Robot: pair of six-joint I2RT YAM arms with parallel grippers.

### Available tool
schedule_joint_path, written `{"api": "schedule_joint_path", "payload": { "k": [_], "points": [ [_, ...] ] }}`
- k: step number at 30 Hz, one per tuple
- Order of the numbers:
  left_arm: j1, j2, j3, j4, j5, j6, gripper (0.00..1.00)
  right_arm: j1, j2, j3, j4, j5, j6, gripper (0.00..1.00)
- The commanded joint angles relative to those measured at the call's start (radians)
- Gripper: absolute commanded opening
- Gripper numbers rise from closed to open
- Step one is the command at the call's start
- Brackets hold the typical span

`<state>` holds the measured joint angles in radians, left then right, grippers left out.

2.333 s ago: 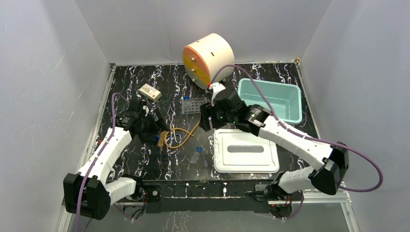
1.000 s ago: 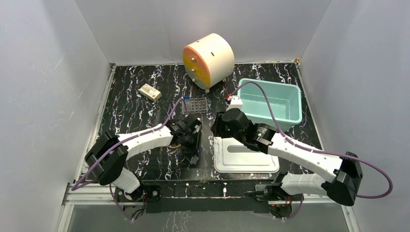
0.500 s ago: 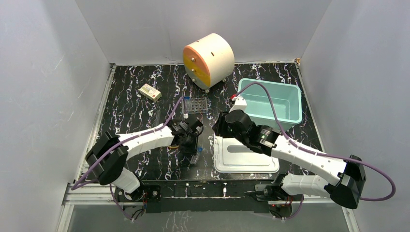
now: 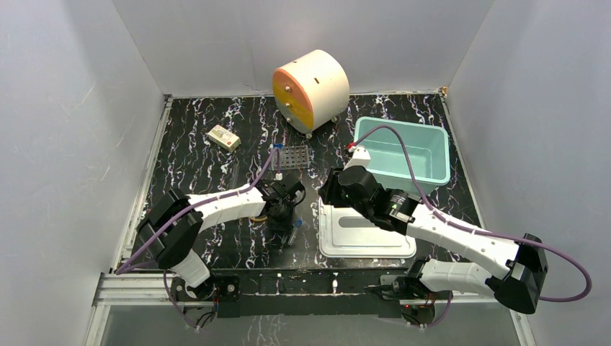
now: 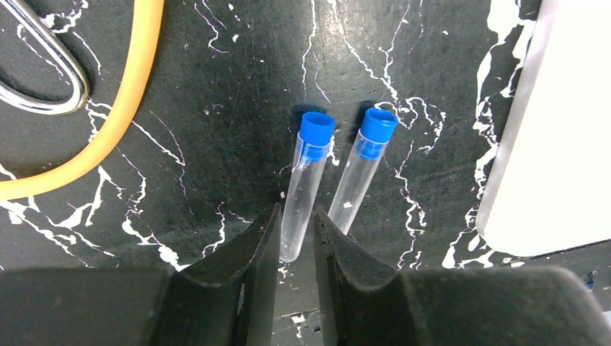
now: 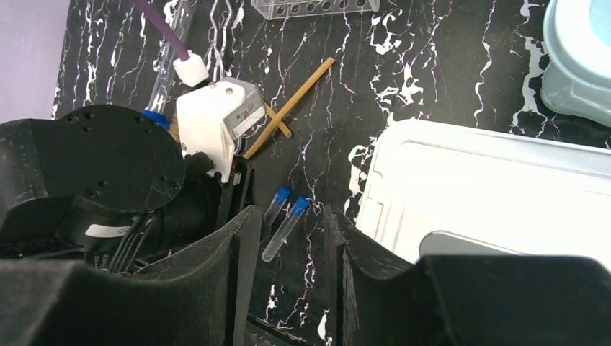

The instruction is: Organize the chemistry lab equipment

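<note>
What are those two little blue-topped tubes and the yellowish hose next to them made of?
The tubes look like clear, glossy plastic, possibly glass: the marbled tabletop shows through them. Their caps look like matte blue plastic. The hose looks like tan rubber, smooth and curving softly.

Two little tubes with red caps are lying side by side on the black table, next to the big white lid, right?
Not quite: the caps are blue, not red. The left wrist view shows it clearly. There, one tube and the other tube do lie side by side on the black table, next to the white lid.
</note>
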<state>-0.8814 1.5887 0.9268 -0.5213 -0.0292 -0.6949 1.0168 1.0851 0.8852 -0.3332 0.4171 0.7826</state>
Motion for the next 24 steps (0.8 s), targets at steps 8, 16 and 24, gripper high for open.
{"api": "schedule_joint_path", "payload": {
  "k": [8, 16, 24],
  "points": [
    [-0.007, 0.073, 0.039, -0.053, -0.025, 0.04, 0.23, 0.003, -0.035, -0.013, 0.037, 0.037, 0.018, 0.46],
    [-0.004, 0.107, 0.045, -0.052, -0.038, 0.049, 0.06, 0.001, -0.035, -0.015, 0.076, -0.015, -0.009, 0.49],
    [0.054, 0.022, 0.102, -0.037, -0.043, 0.056, 0.04, -0.09, 0.006, 0.041, 0.103, -0.206, -0.001, 0.54]
  ]
}}
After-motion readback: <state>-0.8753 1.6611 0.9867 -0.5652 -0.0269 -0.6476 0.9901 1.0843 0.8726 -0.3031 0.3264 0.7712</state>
